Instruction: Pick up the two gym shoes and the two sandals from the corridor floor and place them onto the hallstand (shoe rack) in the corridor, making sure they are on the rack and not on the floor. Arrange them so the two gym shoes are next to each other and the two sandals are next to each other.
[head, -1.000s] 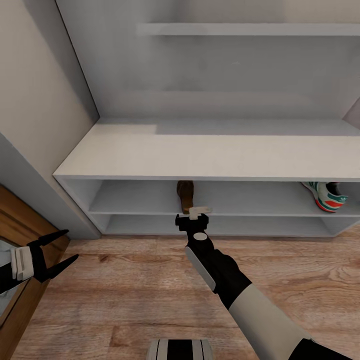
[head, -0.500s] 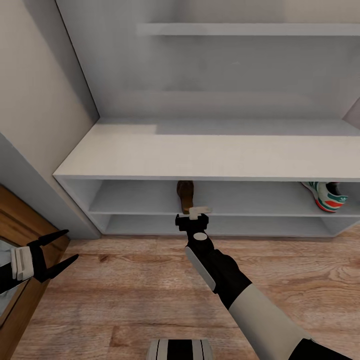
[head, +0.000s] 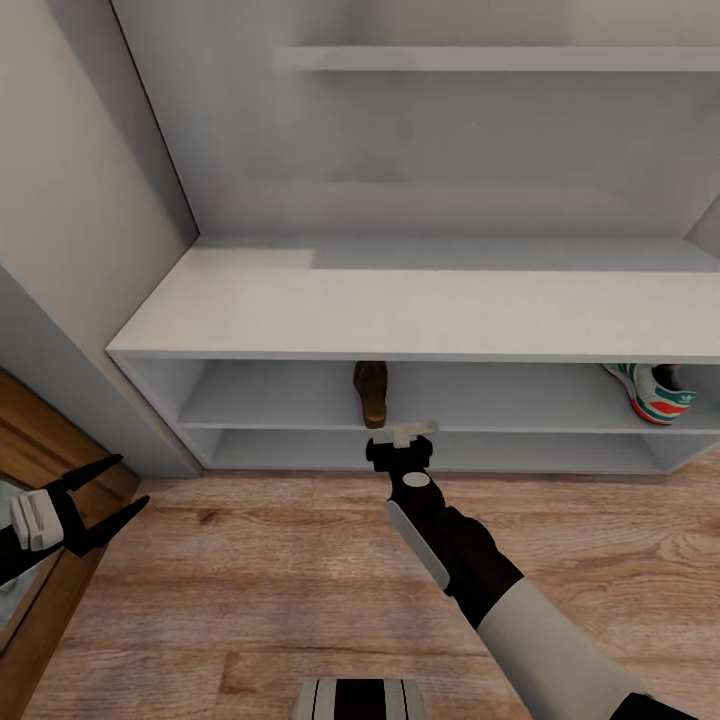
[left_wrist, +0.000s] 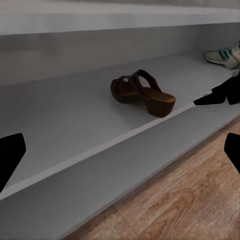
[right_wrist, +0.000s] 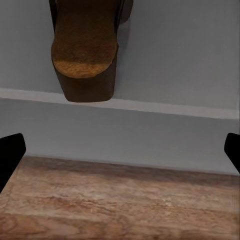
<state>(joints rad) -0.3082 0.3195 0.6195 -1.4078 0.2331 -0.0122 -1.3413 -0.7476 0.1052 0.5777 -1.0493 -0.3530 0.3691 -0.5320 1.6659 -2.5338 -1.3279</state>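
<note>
Beige wall (head: 60, 150); grey wall shelf (head: 500, 58)

Pale grey rack (head: 300, 310), dark brown sandal (head: 372, 392) with tan sole, white sneaker (head: 655, 392) with green stripes, warm brown wood-grain floor (head: 250, 580).

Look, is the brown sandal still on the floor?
No, the brown sandal sits on a shelf of the shoe rack, above the wood floor.

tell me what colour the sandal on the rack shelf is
Dark brown sandal, tan sole; clearest in the left wrist view.
</note>
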